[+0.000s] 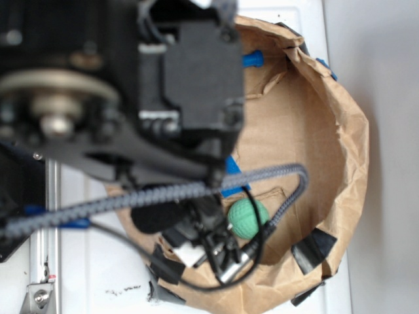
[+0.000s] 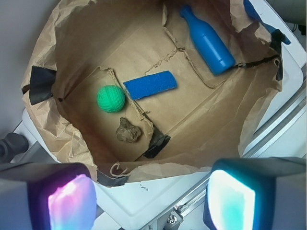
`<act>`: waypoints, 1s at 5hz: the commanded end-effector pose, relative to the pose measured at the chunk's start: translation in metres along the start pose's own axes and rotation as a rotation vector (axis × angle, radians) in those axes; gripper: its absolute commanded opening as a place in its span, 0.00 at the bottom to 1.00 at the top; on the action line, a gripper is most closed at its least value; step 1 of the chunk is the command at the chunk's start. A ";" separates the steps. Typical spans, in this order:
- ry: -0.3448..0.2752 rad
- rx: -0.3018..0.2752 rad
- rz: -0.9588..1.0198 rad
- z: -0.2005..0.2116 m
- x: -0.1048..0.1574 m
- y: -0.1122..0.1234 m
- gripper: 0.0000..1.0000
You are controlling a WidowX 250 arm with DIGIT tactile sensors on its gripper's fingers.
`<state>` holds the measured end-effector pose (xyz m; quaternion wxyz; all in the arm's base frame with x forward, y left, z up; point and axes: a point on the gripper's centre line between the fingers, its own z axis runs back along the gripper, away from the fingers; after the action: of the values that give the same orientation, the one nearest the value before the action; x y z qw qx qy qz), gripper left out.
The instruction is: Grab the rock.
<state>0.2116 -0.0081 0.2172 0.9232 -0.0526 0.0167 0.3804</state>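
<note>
Two claw pads (image 2: 67, 203) stand apart, empty; lumpy brown-grey rock (image 2: 128, 130) lies ahead. Risk: descent off-centre grips adjacent round green ball (image 2: 111, 98).

I log a brown paper bag (image 2: 72, 52), rim rolled down and patched with black tape (image 2: 41, 84), on the white desk (image 2: 144, 199). Inside it I count a green ball (image 2: 111, 98), a flat blue strip (image 2: 150, 85) just beside it, and a blue bottle (image 2: 207, 40) lying well apart.
</note>
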 end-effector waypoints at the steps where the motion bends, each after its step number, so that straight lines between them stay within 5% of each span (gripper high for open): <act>1: -0.078 0.005 0.027 -0.034 0.037 0.006 1.00; 3: -0.058 0.034 0.071 -0.076 0.051 0.020 1.00; 5: 0.092 -0.032 0.070 -0.097 0.032 0.019 1.00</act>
<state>0.2238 0.0111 0.1099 0.9072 -0.0793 0.0733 0.4067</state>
